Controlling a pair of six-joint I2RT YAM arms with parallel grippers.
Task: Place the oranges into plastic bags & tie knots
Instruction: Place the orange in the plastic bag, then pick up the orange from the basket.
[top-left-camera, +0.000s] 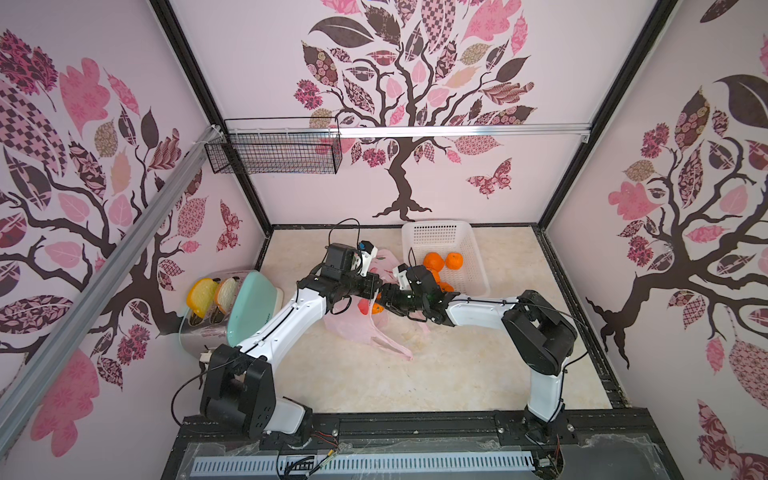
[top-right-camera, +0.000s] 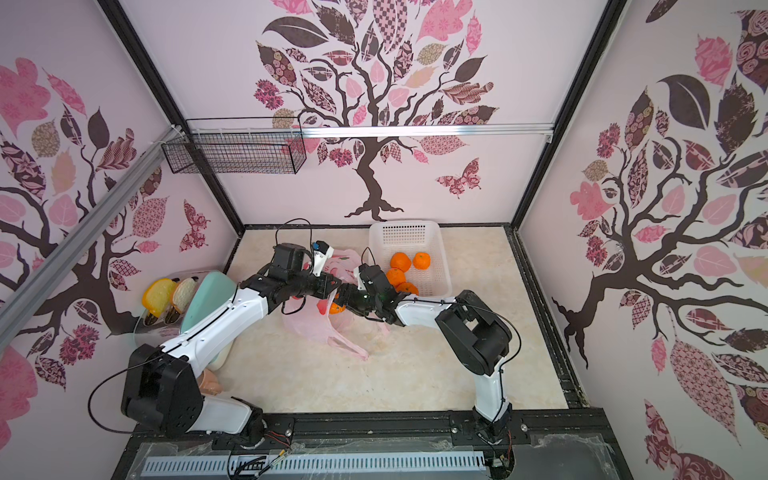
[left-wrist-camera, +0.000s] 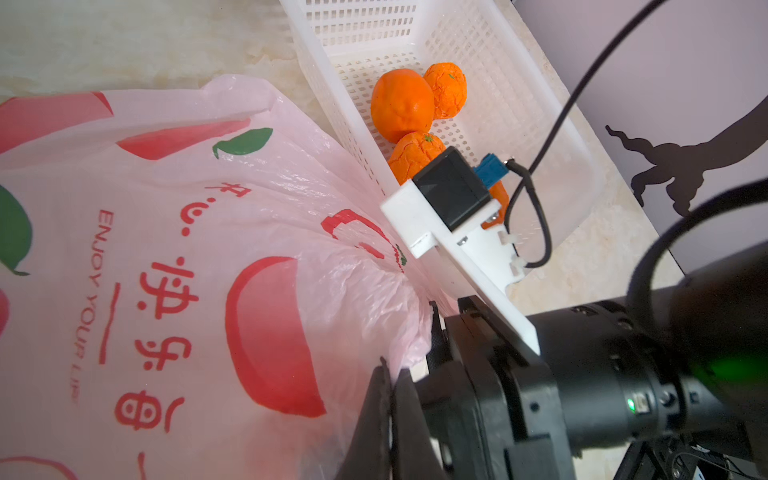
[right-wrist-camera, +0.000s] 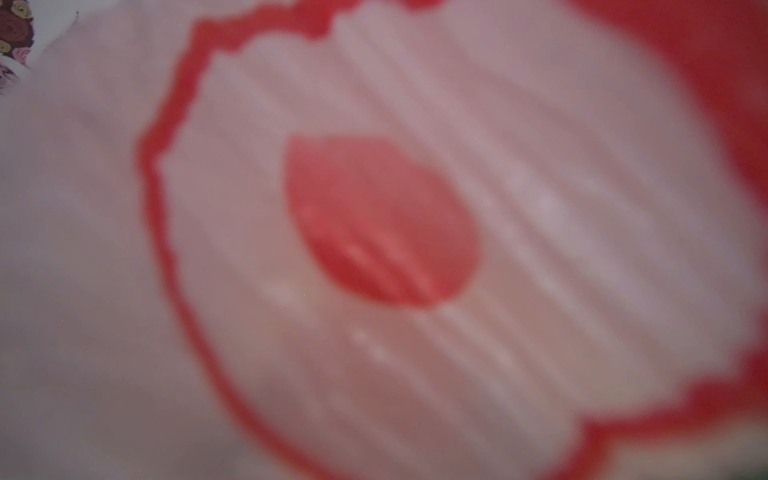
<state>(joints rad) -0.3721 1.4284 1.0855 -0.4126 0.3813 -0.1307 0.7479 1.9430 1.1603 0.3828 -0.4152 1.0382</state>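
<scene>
The pink plastic bag (top-left-camera: 353, 328) with red fruit print lies mid-table, and its handle loops (top-left-camera: 395, 347) trail toward the front. My left gripper (left-wrist-camera: 392, 370) is shut on the bag's bunched rim and holds it up; it shows in both top views (top-left-camera: 376, 286) (top-right-camera: 334, 286). My right gripper (top-left-camera: 384, 297) reaches into the bag's mouth from the right. One orange (top-left-camera: 377, 308) shows at its fingertips inside the bag. Bag film (right-wrist-camera: 374, 208) fills the right wrist view. Several oranges (top-left-camera: 434, 262) (left-wrist-camera: 401, 104) lie in the white basket (top-left-camera: 440, 232). No knots show.
A toaster (top-left-camera: 199, 332) holding toast slices (top-left-camera: 201, 297) stands at the left wall, with a mint-green plate (top-left-camera: 249, 303) leaning beside it. A black wire rack (top-left-camera: 274, 149) hangs on the back wall. The white basket (top-right-camera: 407, 232) stands against the back wall, right of the bag.
</scene>
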